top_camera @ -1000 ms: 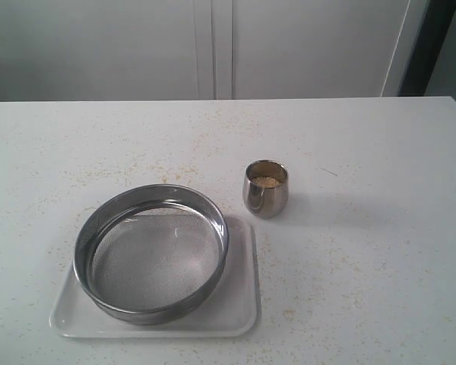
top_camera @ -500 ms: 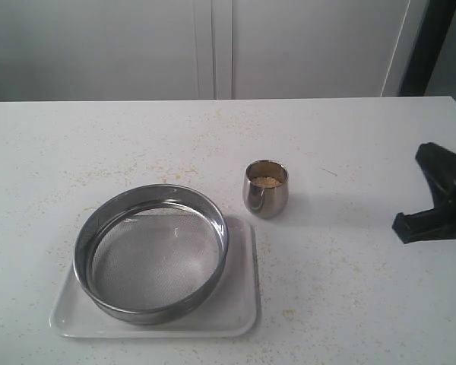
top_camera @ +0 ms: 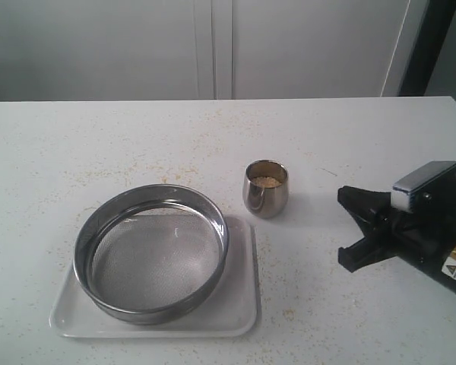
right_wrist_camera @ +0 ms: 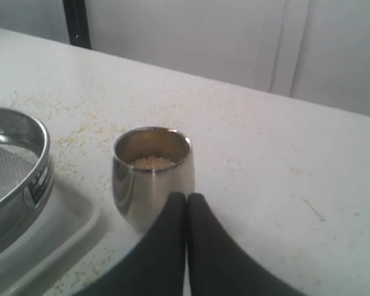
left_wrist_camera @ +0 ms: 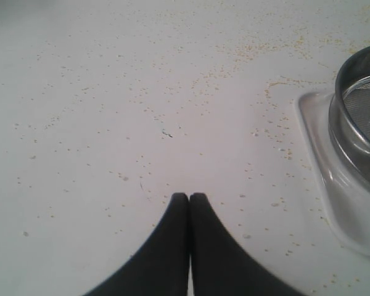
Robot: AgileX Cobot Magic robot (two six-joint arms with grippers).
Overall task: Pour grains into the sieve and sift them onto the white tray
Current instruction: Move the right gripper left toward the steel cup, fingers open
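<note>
Sieve (top_camera: pixel 148 310) sits empty on the tray (top_camera: pixel 239 304). Grains (top_camera: pixel 265 182) lie in the cup (top_camera: pixel 266 201), which stands on the table (top_camera: pixel 99 144) just beyond the tray's far right corner. Left gripper (left_wrist_camera: pixel 189 196) is clenched and empty over the table beside the tray. Right gripper (right_wrist_camera: pixel 186 197) is clenched and empty, pointing at the cup without contact.

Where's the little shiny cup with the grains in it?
In the exterior view the cup stands on the table right of centre, just beyond the far right corner of the white tray, near the sieve.
</note>
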